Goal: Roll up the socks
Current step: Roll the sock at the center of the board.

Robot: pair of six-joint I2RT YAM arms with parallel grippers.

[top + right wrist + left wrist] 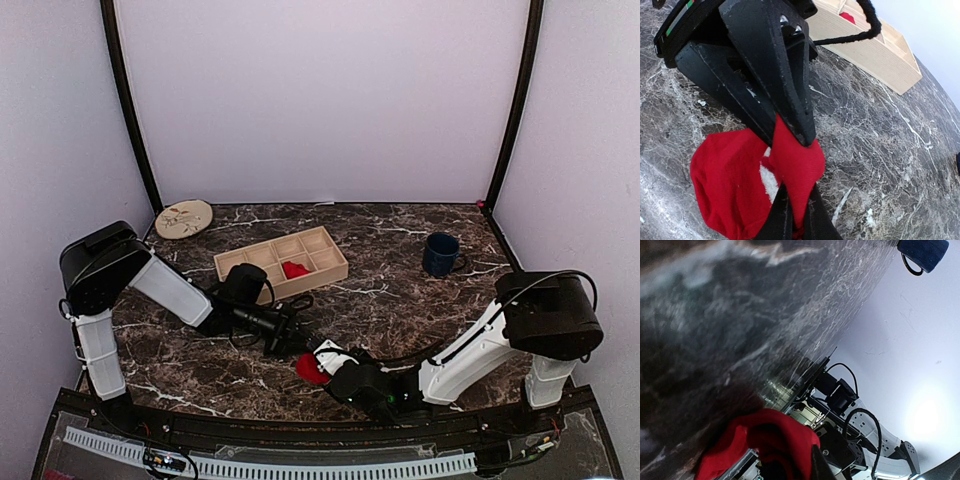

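You are in the middle of the rolling step, I judge: both pincers grip the one red sock (735, 175), which lies on the counter (890, 165) low in the centre of the top view, just above the arm bases.

In the right wrist view the left pincer (799, 132) reaches in from the top of the frame, its two black fingers pressed together on a raised fold of the sock. The right pincer (794, 220) comes up from the bottom edge, its fingers together too, with red cloth nipped between them. The two stand almost tip to tip, one above the other in the frame, and the same ridge of cloth runs between them. The rest of the sock bulges out to the lower left of both pincers and rests on the counter, with a white patch showing in its middle. You cannot tell from here whether this is one sock or a pair laid together.

The next move probably calls for one pincer to anchor the fold while the other turns the cloth over it. Keep the ridge taut and the loose bulge low, or the roll is likely to slacken.

A second red sock (294, 269) sits in a compartment of the wooden divider tray (325, 262), above the pincers in the top view and apart from them
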